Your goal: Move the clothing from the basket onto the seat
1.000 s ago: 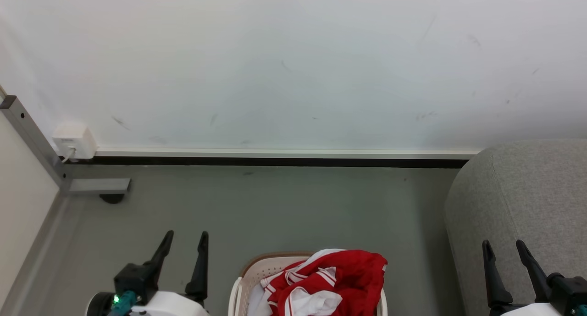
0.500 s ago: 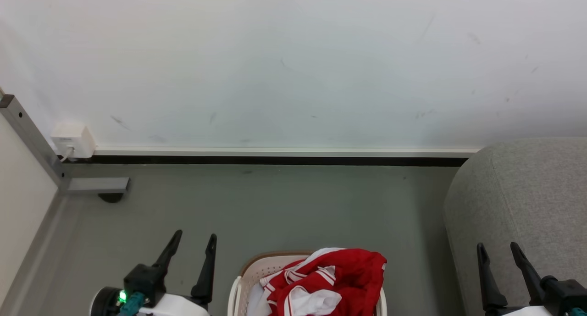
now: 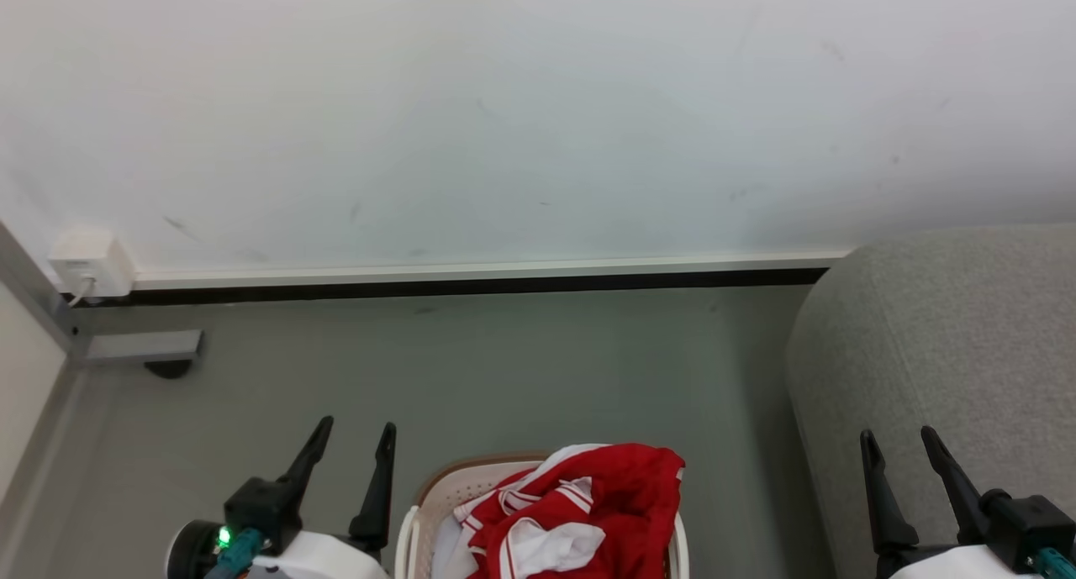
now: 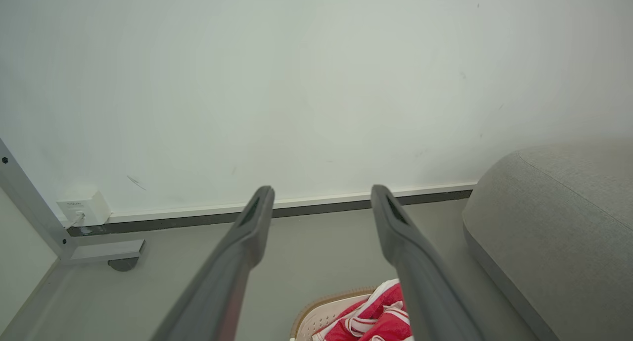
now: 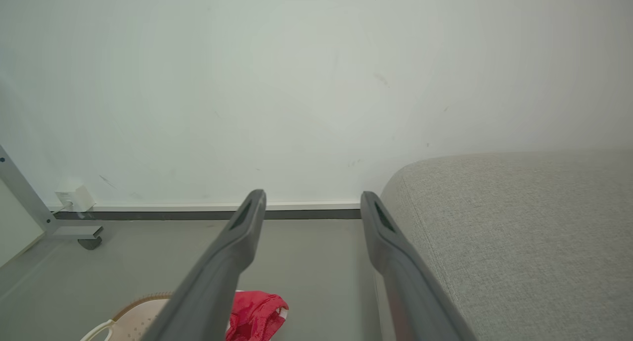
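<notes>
The clothing (image 3: 580,516), bright red with white stripes and panels, is heaped in the off-white basket (image 3: 441,495) with a brown rim, on the floor at the bottom middle of the head view. It also appears in the left wrist view as clothing (image 4: 378,314) in the basket (image 4: 321,318), and in the right wrist view as clothing (image 5: 254,314) in the basket (image 5: 138,316). The grey seat (image 3: 941,344) rises at the right. My left gripper (image 3: 353,436) stands open to the basket's left. My right gripper (image 3: 895,440) is open in front of the seat. Both hold nothing.
A white wall (image 3: 504,117) with a dark skirting strip runs across the back. At the far left stand a white socket box (image 3: 84,264) and a grey metal frame foot (image 3: 139,348). Grey floor (image 3: 504,369) lies between wall and basket.
The whole head view has shifted left and slightly up, so the camera has turned right. Both grippers stay open; the left one sits a little further right in the picture than a second ago.
</notes>
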{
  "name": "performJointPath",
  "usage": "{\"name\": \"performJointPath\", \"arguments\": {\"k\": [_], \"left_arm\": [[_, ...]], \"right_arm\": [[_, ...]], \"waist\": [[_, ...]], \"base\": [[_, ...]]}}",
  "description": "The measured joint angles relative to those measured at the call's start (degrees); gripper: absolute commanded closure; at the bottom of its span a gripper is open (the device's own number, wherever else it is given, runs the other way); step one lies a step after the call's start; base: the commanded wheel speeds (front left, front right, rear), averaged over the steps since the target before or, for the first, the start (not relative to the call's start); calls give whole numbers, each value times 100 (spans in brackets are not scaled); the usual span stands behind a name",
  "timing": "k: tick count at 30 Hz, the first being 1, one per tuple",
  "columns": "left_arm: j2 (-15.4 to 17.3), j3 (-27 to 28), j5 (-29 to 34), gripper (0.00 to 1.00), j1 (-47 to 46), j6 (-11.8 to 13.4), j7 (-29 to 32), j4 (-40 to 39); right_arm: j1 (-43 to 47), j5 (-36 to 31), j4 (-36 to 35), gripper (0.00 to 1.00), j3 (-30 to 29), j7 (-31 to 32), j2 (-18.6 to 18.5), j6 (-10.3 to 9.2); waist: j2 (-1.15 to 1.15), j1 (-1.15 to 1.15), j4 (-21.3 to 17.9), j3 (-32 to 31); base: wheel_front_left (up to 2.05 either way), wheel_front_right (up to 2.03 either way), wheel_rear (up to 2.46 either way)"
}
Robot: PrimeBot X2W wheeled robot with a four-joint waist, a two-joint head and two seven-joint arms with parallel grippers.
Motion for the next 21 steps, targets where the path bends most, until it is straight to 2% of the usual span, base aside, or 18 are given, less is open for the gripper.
{"name": "performJointPath", "arguments": {"k": [10, 21], "left_arm": [[-56, -304, 21, 0, -519, -111, -1, 545], [-30, -861, 327, 0, -1772, -187, 30, 2340]], "right_arm": [[-324, 5, -330, 0, 252, -1, -52, 0], [-822, 5, -812, 0, 512, -2, -54, 0]], "waist": [[0, 0, -427, 358], [0, 1, -882, 1226]], "base": [[0, 0, 0], [0, 0, 0]]}}
